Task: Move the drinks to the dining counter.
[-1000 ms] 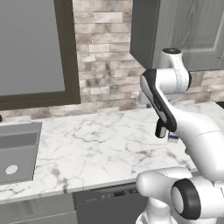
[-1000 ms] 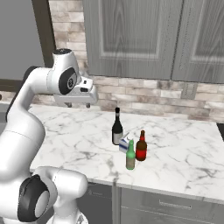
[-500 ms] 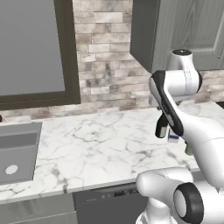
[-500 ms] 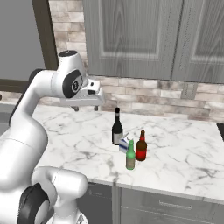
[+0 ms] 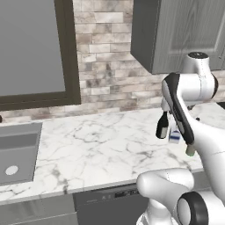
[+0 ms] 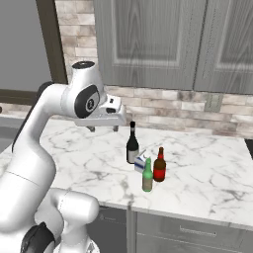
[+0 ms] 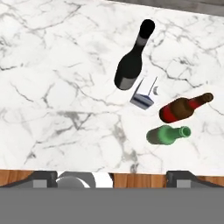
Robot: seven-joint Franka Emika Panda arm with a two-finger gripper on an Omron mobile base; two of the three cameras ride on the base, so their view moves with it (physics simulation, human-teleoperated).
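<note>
Four drinks stand upright in a tight cluster on a white grey-veined marble worktop (image 6: 207,163), towards its near edge: a tall black wine bottle (image 6: 132,144) at the far left of the group, a small blue-and-white milk carton (image 6: 141,161) just beside its base, a red-brown beer bottle (image 6: 159,165) to the right of the carton, and a green glass bottle (image 6: 147,176) nearest the worktop's front edge. From above, the wine bottle (image 7: 132,64), carton (image 7: 145,93), beer bottle (image 7: 183,108) and green bottle (image 7: 167,134) sit close together, apparently without touching. The gripper (image 6: 103,128) hangs above the worktop, left of the bottles and well apart from them, its fingers spread wide and holding nothing. A brick wall (image 6: 168,104) and grey cabinets (image 6: 163,44) lie behind
</note>
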